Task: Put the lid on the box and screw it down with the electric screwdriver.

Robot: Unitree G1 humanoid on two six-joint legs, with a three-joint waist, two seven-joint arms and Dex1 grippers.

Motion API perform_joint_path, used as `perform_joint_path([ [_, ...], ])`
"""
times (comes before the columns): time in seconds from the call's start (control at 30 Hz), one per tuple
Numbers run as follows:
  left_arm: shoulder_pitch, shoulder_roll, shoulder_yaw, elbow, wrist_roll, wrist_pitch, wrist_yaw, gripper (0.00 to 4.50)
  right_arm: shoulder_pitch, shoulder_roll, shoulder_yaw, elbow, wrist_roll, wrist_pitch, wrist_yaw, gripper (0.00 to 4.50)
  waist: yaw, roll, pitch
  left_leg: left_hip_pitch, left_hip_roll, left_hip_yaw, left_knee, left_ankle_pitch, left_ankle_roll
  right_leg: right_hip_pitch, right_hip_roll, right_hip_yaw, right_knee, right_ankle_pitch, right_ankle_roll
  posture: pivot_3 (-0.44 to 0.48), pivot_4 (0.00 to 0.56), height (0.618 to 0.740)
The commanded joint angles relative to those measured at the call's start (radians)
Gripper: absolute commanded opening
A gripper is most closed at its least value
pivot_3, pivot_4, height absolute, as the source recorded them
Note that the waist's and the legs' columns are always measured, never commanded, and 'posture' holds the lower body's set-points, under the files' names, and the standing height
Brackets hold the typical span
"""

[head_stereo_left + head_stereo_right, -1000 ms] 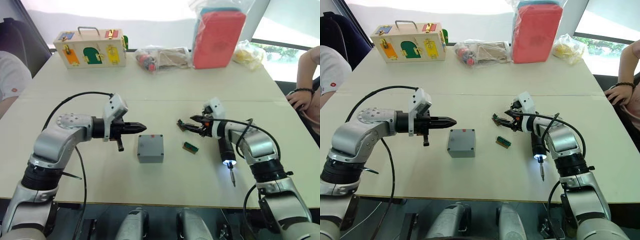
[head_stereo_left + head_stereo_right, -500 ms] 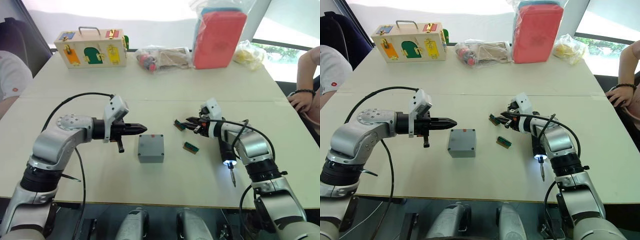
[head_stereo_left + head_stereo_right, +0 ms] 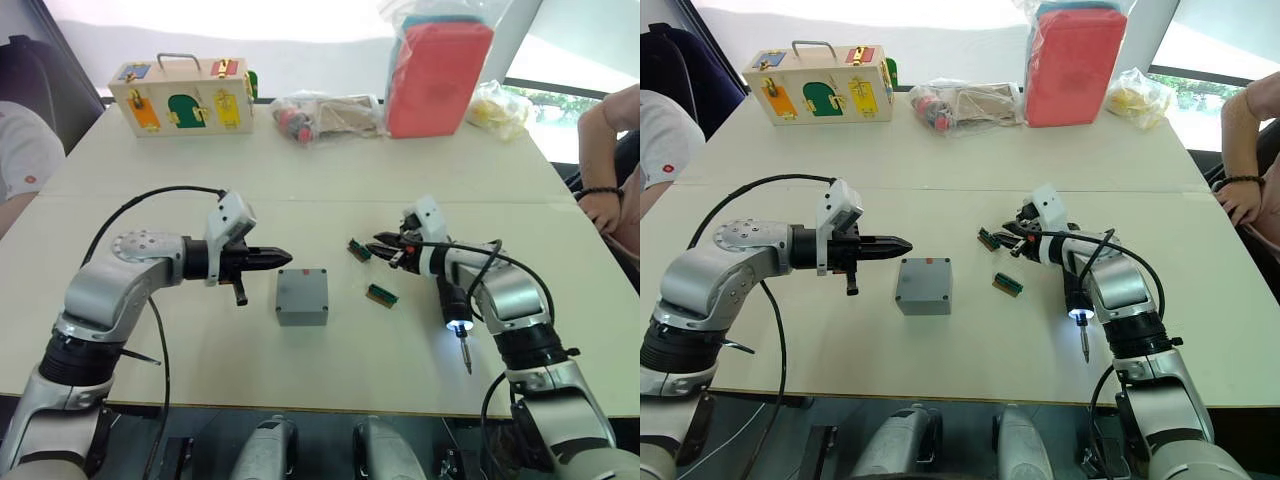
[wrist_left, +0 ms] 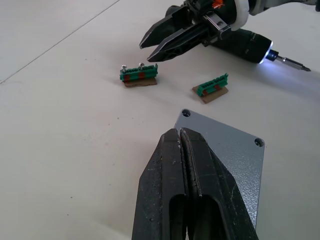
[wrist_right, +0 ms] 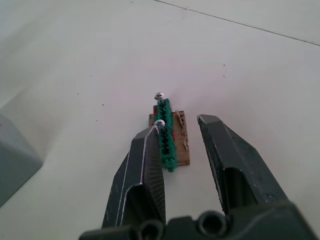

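Note:
The grey box (image 3: 301, 295) stands mid-table with the flat grey lid (image 4: 227, 150) lying on top, its corner screw holes showing. Just left of it, a little above the table, my left gripper (image 3: 285, 257) hovers shut and holds nothing. The black electric screwdriver (image 3: 452, 303) lies on the table under my right forearm, its tip light on and its bit (image 3: 464, 355) pointing at the near edge. My right gripper (image 5: 178, 125) is open, low over a green connector piece (image 5: 166, 135) to the right of the box; neither finger touches the piece.
A second green connector (image 3: 381, 294) lies between box and screwdriver. At the far edge are a wooden latch box (image 3: 180, 97), a plastic bag of parts (image 3: 320, 115), a red package (image 3: 437, 75) and a yellow bag (image 3: 497, 105). A person's arm (image 3: 605, 150) is at the right.
My right gripper has shifted slightly away from the near edge, closing partway at the green connector. The left arm and the box are unmoved. The person's arm at the right has shifted.

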Motion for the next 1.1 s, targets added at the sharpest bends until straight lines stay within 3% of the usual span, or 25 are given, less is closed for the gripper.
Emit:
perform_joint_path([
  [0.03, -0.005, 0.011, 0.003, -0.005, 0.006, -0.023, -0.005, 0.00, -0.008, 0.013, -0.009, -0.029, 0.009, -0.009, -0.003, 1.35, 0.000, 0.000, 0.000, 0.000, 0.000, 0.000, 0.000, 0.000, 0.000, 0.000, 0.000, 0.000, 0.000, 0.000, 0.000, 0.000, 0.150, 0.738],
  [1.07, 0.008, 0.007, 0.001, -0.001, 0.021, -0.029, 0.000, 0.00, -0.041, 0.073, 0.004, 0.065, -0.015, -0.055, -0.003, 1.35, -0.001, 0.000, 0.000, 0.000, 0.000, 0.000, 0.000, 0.000, 0.000, 0.000, 0.000, 0.000, 0.000, 0.000, 0.000, 0.000, 0.150, 0.738],
  [1.1, 0.008, 0.007, 0.001, -0.001, 0.021, -0.029, 0.000, 0.00, -0.043, 0.075, 0.003, 0.068, -0.016, -0.056, -0.005, 1.08, 0.000, 0.000, 0.000, 0.000, 0.000, 0.000, 0.000, 0.000, 0.000, 0.000, 0.000, 0.000, 0.000, 0.000, 0.000, 0.000, 0.150, 0.738],
])
